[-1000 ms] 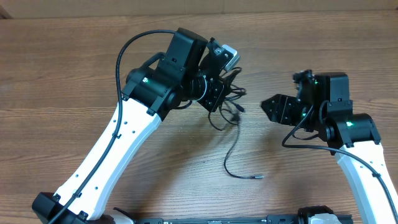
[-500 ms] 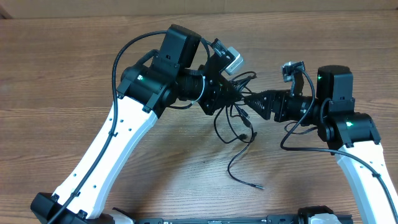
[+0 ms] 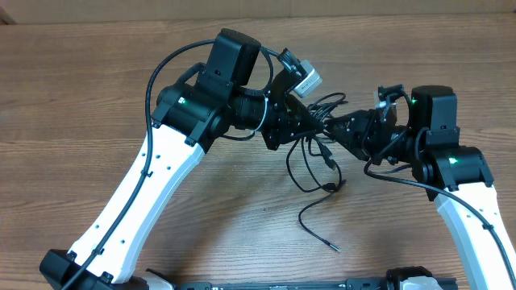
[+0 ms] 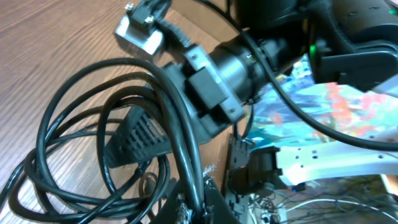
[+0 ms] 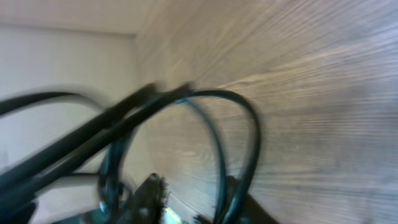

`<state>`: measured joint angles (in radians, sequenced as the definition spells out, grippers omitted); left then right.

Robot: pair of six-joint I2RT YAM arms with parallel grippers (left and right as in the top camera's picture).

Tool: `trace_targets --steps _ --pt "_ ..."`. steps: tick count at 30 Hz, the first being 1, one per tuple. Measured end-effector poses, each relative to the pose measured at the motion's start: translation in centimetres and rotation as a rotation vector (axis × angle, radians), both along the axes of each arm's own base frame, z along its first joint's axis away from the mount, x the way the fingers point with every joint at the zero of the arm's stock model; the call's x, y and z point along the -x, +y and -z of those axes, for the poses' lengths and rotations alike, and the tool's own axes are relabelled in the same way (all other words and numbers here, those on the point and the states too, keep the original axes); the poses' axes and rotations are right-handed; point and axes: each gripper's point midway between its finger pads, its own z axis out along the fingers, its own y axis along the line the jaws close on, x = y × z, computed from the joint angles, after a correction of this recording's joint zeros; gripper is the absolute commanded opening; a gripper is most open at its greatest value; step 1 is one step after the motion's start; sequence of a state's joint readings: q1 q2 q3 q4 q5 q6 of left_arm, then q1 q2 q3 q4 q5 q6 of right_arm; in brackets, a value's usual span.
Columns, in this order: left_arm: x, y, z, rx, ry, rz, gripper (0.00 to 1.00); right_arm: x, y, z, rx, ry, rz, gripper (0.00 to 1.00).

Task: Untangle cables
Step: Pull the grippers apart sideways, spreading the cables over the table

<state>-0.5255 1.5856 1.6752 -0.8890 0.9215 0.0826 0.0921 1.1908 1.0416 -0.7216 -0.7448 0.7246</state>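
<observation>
Above wood table (image 3: 72, 89), cables (image 3: 325, 151) bunch between both jaws.

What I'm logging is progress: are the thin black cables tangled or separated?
Tangled: the thin black cables bunch in overlapping loops between the left gripper and right gripper; one end trails free.

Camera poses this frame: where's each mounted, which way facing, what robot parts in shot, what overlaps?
Overhead: fixed above the table, facing straight down; both arms show, left gripper and right gripper close together at the cables.
Left wrist: on the left arm, facing across at the right arm; cable loops in front, own gripper at the bottom edge.
Right wrist: on the right arm, close, tilted, blurred; cable loops over the tabletop, own gripper barely shows at bottom.
Shared: all three see the cables.
</observation>
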Motion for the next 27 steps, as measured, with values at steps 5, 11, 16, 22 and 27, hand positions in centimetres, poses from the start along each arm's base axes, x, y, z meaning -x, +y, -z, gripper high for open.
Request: trace_targets --steps 5,11,16,22,27 --pt "0.3 0.0 -0.3 0.020 0.013 0.017 0.04 0.4 -1.5 2.1 0.076 0.107 0.098 0.04" --pt "-1.7 2.0 -0.2 0.014 0.023 -0.052 0.04 1.7 -4.8 5.5 0.275 0.221 0.214 0.04" --pt "-4.6 5.5 0.0 0.009 0.037 -0.167 0.04 2.4 -8.5 7.4 0.479 0.267 0.320 0.04" --pt "-7.2 9.6 1.0 -0.036 0.065 -0.308 0.04 2.4 -12.8 8.0 0.696 0.257 0.452 0.04" --pt "-8.8 12.5 1.8 -0.079 0.080 -0.412 0.04 1.8 -14.7 7.6 0.781 0.219 0.525 0.04"
